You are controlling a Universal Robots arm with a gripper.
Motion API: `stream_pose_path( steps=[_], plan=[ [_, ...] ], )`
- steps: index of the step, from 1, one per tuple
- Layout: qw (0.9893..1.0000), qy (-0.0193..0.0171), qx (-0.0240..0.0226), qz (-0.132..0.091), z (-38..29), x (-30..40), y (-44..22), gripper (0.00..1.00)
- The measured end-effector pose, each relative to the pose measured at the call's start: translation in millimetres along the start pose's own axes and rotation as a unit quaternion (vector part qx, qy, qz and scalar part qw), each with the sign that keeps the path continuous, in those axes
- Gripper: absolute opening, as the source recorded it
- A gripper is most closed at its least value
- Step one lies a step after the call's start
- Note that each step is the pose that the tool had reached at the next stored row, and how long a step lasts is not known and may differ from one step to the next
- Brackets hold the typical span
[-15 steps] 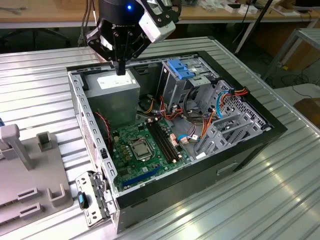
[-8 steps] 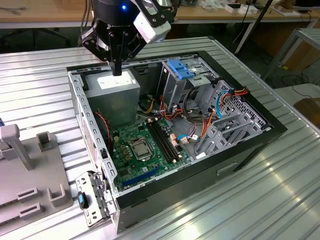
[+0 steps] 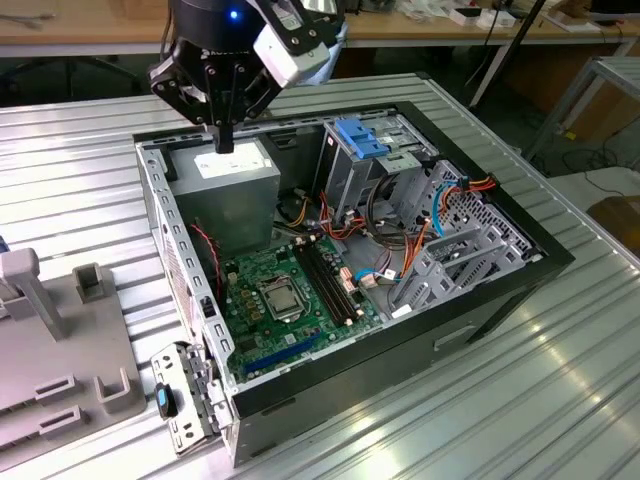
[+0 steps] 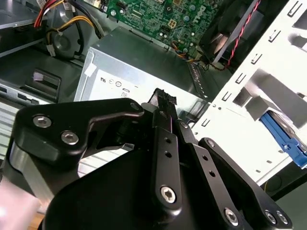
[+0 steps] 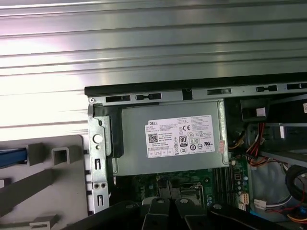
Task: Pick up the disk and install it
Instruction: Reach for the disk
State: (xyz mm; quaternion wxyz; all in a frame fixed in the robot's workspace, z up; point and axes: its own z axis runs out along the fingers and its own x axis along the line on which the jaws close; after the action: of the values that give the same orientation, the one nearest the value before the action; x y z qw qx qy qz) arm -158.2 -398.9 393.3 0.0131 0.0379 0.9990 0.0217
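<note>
Observation: the gripper (image 3: 224,138) is seen at the upper left of the exterior view, hung point-down over the upper left corner of an open computer case (image 3: 400,352). Its fingers are pressed together and nothing is pinched between them. In the second wrist view the two black fingers (image 4: 162,139) are seen to converge to a single tip. The tip is held over the power supply (image 3: 228,190), a grey box with a white label. Whether the tip touches the box cannot be told.

The disk (image 4: 284,138) is noted in the second wrist view as a dark body edged in bright blue. It lies outside the case, beyond the pale slotted side wall (image 4: 283,62). It is well apart from the gripper and is not touched. In the first wrist view a blue strip (image 5: 10,157) is seen against a grey fixture (image 5: 45,184) beside the case. Whether the strip belongs to the disk cannot be told.

The case is laid on its side on a ribbed metal table (image 3: 90,130). Inside it a green circuit board (image 3: 290,290) is recorded at the centre of the exterior view, and a grey drive cage (image 3: 350,170) with light-blue latches toward the upper centre. Orange, red and blue cables (image 3: 410,250) are run right of centre. The grey fixture is set on the table at the exterior view's lower left, just beside the case.
</note>
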Motion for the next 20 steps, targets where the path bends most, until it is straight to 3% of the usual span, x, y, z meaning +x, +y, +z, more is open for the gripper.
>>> stream_pose_path(
  steps=[10,16,20],
  plan=[
    [1.0,0.0,0.0,0.0,-0.4,14.2,-1.1,0.11],
    [1.0,0.0,0.0,0.0,-0.8,30.7,-2.3,0.11],
    [1.0,0.0,0.0,0.0,-1.0,36.7,-2.8,0.11]
  ],
)
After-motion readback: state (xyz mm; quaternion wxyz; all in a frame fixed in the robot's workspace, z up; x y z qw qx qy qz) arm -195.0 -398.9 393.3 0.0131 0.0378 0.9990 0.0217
